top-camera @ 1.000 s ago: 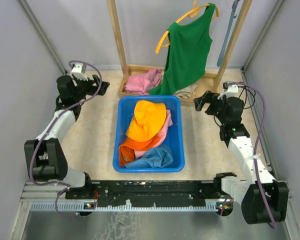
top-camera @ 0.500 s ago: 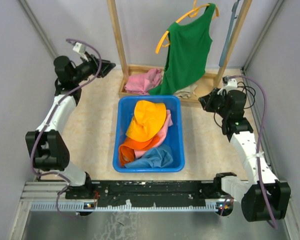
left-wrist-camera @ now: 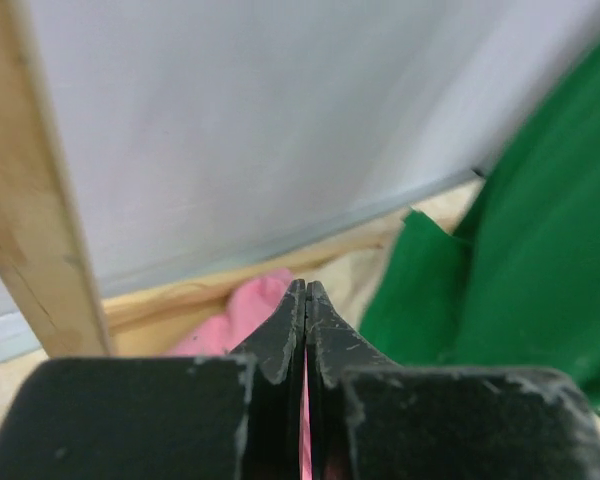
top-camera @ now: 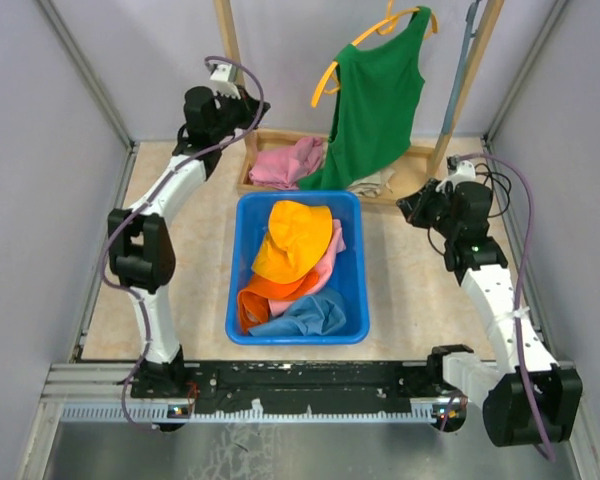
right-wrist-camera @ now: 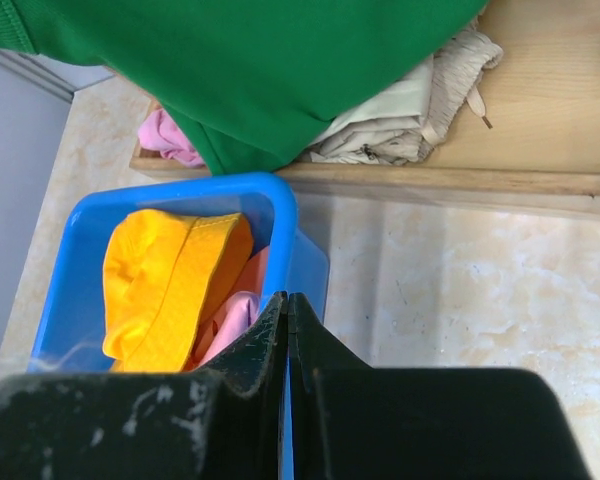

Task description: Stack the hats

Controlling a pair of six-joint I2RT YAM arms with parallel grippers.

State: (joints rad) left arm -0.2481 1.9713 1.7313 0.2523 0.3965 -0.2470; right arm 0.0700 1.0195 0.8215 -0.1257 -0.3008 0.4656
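Four hats are seen piled in a blue bin (top-camera: 300,197) on the tabletop (top-camera: 195,270). The yellow-orange hat (top-camera: 295,240) lies uppermost. The pink hat (top-camera: 327,265) and the bright orange hat (top-camera: 260,298) are largely covered by it, and the light blue hat (top-camera: 305,315) is crumpled at the near end. The left end effector (left-wrist-camera: 306,298) is pressed together on nothing, near the wooden rack post (left-wrist-camera: 35,200); from overhead its tips are hard to make out. The right end effector (right-wrist-camera: 286,305) is likewise closed and empty, off the bin's far right corner. A pink cloth (top-camera: 285,160) and a beige cloth (top-camera: 373,184) are partly hidden by the green tank top (top-camera: 375,100).
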